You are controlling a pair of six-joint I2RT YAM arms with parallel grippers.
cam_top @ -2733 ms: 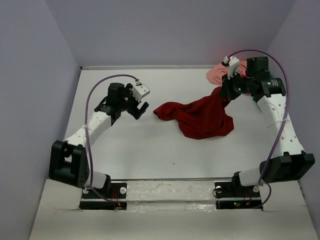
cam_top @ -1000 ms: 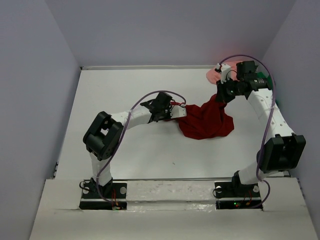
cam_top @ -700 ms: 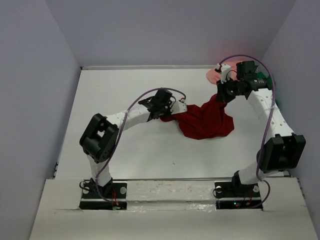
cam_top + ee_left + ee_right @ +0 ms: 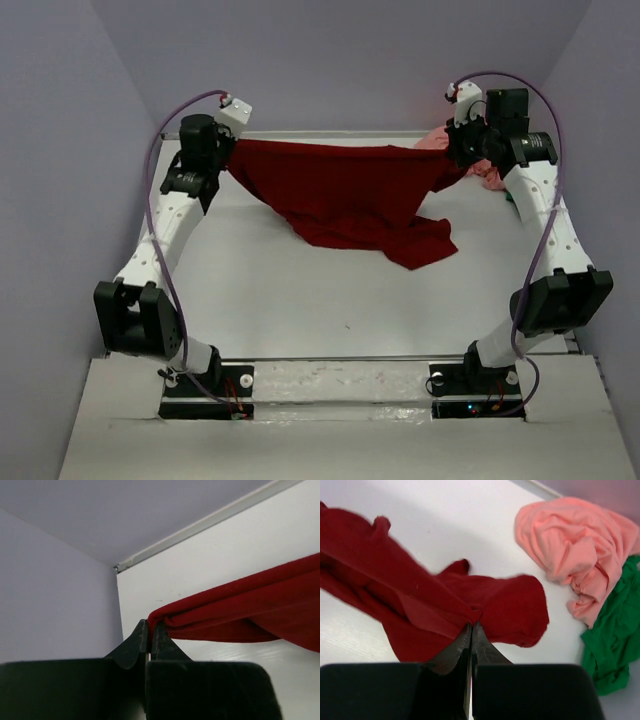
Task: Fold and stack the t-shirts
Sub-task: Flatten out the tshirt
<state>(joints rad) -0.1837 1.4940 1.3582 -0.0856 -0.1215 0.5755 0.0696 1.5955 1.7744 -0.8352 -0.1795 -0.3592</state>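
Observation:
The dark red t-shirt [image 4: 345, 195] hangs stretched across the back of the table between both arms, its lower part draped onto the table surface. My left gripper [image 4: 226, 150] is shut on its left end at the far left corner; the wrist view shows the dark red t-shirt [image 4: 240, 615] pinched at the left gripper [image 4: 150, 625]. My right gripper [image 4: 460, 152] is shut on the shirt's right end; the dark red t-shirt [image 4: 420, 600] bunches at the right gripper [image 4: 471, 625]. The salmon pink t-shirt [image 4: 575, 545] and the bright green t-shirt [image 4: 615, 630] lie crumpled at the far right.
The white table [image 4: 300, 290] is walled by lilac panels on the left, back and right. A metal strip [image 4: 200, 527] runs along the back edge. The pink pile [image 4: 488, 172] lies right behind my right arm.
My left gripper took hold of the red shirt's left end and pulled it from mid-table to the far left corner, raising it. The shirt went from a heap to a taut spread.

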